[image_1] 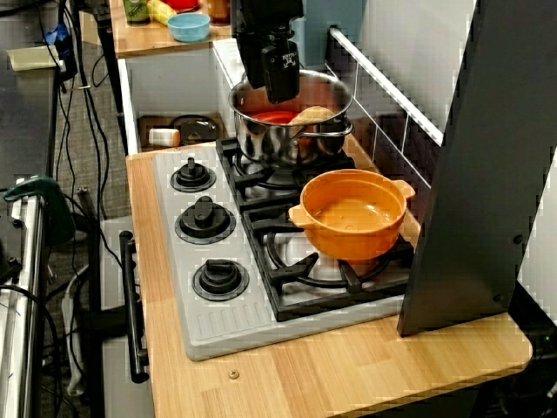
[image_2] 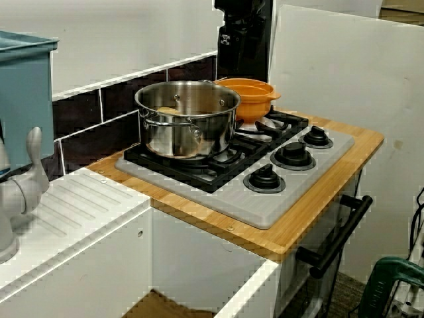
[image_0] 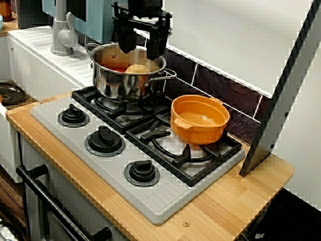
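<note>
One gripper (image_0: pixel 141 44) spread open, empty, above steel pot (image_0: pixel 120 86) on stove (image_0: pixel 165 197); orange pot (image_0: pixel 200 128) beside; white gripper marking unreadable.

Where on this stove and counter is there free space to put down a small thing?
Free: the wooden counter corner in front of the stove, bordered by the dark panel; also the narrow wood strip beside the knobs. Crowded: around the steel pot, under the open gripper, and the orange pot.
</note>
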You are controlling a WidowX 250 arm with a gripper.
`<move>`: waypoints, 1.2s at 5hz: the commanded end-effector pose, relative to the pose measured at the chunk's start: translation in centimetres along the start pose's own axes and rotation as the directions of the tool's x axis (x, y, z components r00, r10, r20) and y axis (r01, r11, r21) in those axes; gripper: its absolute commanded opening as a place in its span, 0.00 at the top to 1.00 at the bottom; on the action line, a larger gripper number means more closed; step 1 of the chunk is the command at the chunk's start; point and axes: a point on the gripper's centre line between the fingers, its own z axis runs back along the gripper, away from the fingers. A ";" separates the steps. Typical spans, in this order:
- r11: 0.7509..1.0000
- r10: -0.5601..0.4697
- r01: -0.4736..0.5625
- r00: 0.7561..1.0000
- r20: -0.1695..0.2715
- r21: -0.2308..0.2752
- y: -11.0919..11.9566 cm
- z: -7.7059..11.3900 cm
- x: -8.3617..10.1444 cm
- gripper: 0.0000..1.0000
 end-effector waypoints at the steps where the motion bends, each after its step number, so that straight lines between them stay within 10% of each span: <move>1: 0.999 -0.036 0.034 0.998 0.056 0.034 1.9 1.2 1.9 0.00; 6: 0.994 -0.044 0.048 0.998 -0.047 0.101 6.2 -4.4 2.7 0.00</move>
